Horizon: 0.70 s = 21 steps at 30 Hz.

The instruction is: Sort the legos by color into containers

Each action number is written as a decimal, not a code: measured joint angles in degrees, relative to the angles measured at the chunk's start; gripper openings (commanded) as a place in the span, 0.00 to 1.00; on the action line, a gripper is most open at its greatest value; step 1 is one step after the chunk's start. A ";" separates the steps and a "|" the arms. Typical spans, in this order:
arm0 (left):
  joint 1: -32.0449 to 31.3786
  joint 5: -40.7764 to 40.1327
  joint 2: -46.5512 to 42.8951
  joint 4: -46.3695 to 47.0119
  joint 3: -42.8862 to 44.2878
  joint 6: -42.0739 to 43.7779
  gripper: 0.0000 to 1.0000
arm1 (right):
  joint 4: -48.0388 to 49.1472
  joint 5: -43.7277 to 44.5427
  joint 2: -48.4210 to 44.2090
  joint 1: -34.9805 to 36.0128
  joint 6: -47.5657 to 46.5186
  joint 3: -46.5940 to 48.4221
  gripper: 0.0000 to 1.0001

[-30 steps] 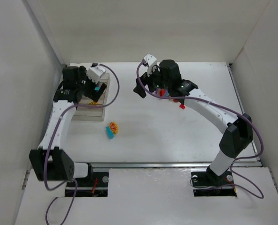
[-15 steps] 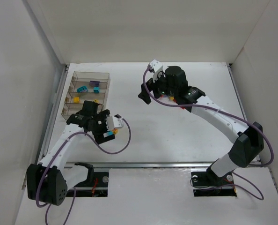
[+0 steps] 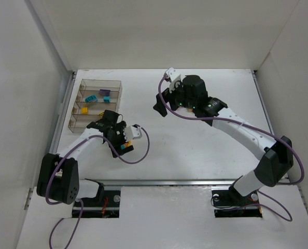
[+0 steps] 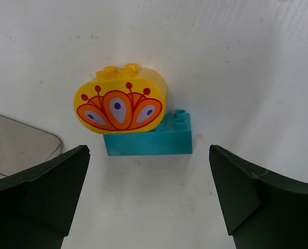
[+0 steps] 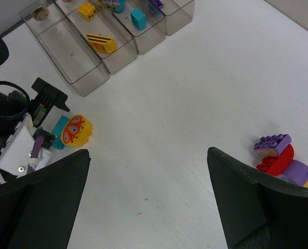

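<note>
A yellow rounded lego with an orange pattern (image 4: pixel 122 106) is snapped to a cyan lego (image 4: pixel 148 141) on the white table. My left gripper (image 4: pixel 149 162) is open just short of this pair, one finger on each side, and holds nothing. In the top view the pair (image 3: pixel 125 147) lies under that gripper (image 3: pixel 124 139). The smoky four-compartment tray (image 5: pixel 76 62) holds yellow, cyan and purple legos. A purple, red, lilac and yellow cluster (image 5: pixel 278 158) lies at the right. My right gripper (image 5: pixel 149 161) is open and empty, high above the table.
The tray (image 3: pixel 76 122) stands at the far left, near the left wall. White walls close the table on three sides. In the top view the right arm (image 3: pixel 195 96) hides the purple and red cluster. A tray corner (image 4: pixel 19 148) shows left of the left gripper.
My left gripper has left the tray and come down to the yellow and cyan pair near the front. The right arm has shifted slightly right and now covers the red legos.
</note>
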 measured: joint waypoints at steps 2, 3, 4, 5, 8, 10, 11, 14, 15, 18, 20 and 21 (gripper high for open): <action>0.00 -0.94 0.96 1.55 -0.02 -1.55 1.00 | 0.00 0.13 0.00 0.00 -0.02 0.00 1.00; 0.00 -1.29 1.14 2.43 -0.09 -2.27 1.00 | 0.00 0.13 0.00 0.00 -0.02 0.02 1.00; -0.09 -1.60 1.16 3.19 -0.26 -2.95 1.00 | 0.00 0.11 0.00 0.00 -0.04 0.02 1.00; -0.15 -1.84 1.20 3.67 -0.33 -3.41 1.00 | 0.00 0.11 0.02 0.00 -0.04 0.02 1.00; -0.59 -2.05 1.97 4.72 -0.35 -4.26 1.00 | 0.02 -0.04 0.35 0.00 -0.07 0.46 1.00; -0.68 -2.12 2.93 5.31 -0.42 -4.63 1.00 | -0.02 -0.07 0.83 0.00 -0.09 0.96 1.00; -0.68 -2.16 3.39 5.44 -0.52 -4.74 0.99 | 0.02 -0.04 1.11 0.00 -0.15 1.22 1.00; -0.68 -2.16 4.00 5.77 -1.38 -4.81 0.92 | 0.00 -0.07 1.84 0.00 -0.55 1.81 1.00; -0.68 -2.16 4.20 5.70 -1.53 -4.79 0.83 | 0.02 -0.07 2.05 0.00 -0.68 1.92 1.00; -0.68 -2.01 4.96 5.66 -1.64 -4.59 0.64 | -0.02 -0.07 2.54 0.00 -1.03 2.21 1.00; -0.68 -1.66 5.46 5.53 -1.60 -4.37 0.49 | -0.02 -0.04 2.64 0.00 -1.22 2.23 1.00; -0.68 -1.44 5.46 5.40 -1.40 -4.17 0.45 | -0.02 -0.02 2.80 0.00 -1.33 2.40 1.00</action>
